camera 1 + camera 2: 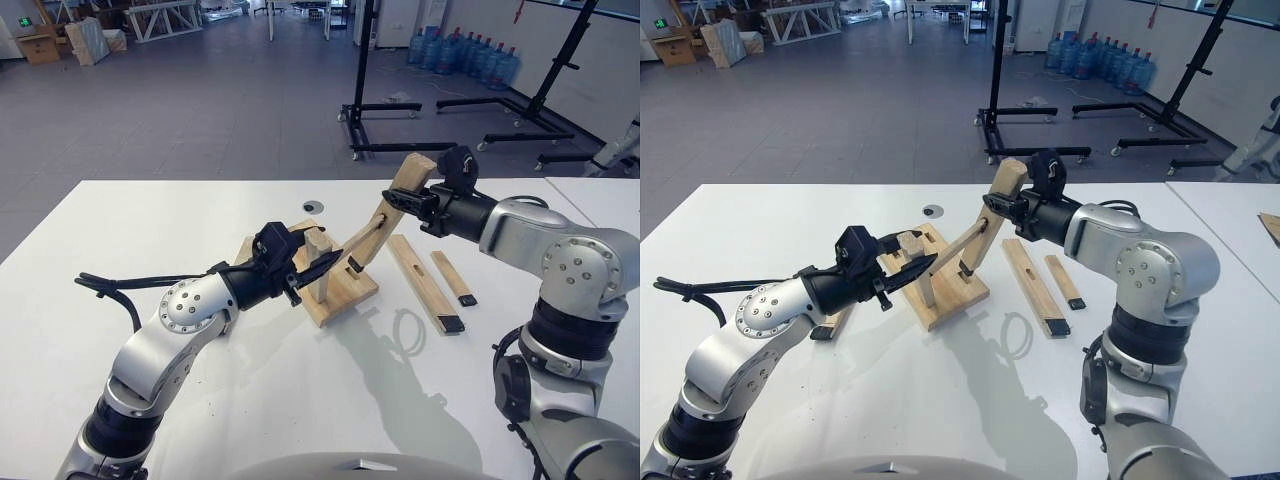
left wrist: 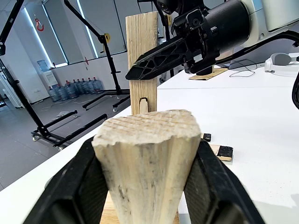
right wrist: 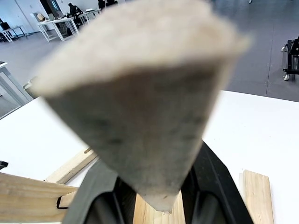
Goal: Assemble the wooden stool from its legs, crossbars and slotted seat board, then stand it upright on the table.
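2 legs in hand, 1 per arm, both over the seat board (image 1: 350, 292), which lies flat on the table (image 1: 200, 210).

Left gripper (image 1: 312, 267) is closed on the short upright leg (image 1: 320, 288) standing near the front-left edge of the seat board. The left wrist view shows a black finger (image 2: 79, 186) pressed on each side of the leg's top end. My read: it's pinning that leg vertical so it doesn't tip while the other 1 goes in.

Right gripper (image 1: 398, 200) is clamped near the top of the second leg (image 1: 372, 235), with a finger (image 3: 219, 186) hugging each side in its wrist view. This leg leans, top end up and away to the right of the seat board, bottom end down at the board's right edge. Can't tell if that end is in a slot yet. The high grip probably gives leverage to swing it upright.

2 loose bars lie flat just right of the seat board: a long 1 (image 1: 424, 283) nearest, a short 1 (image 1: 453, 277) beyond it. Likely staged there as the next parts, within the right arm's reach.

Stool is nowhere near standing. Main risk: levering the tilted leg skids the seat board.
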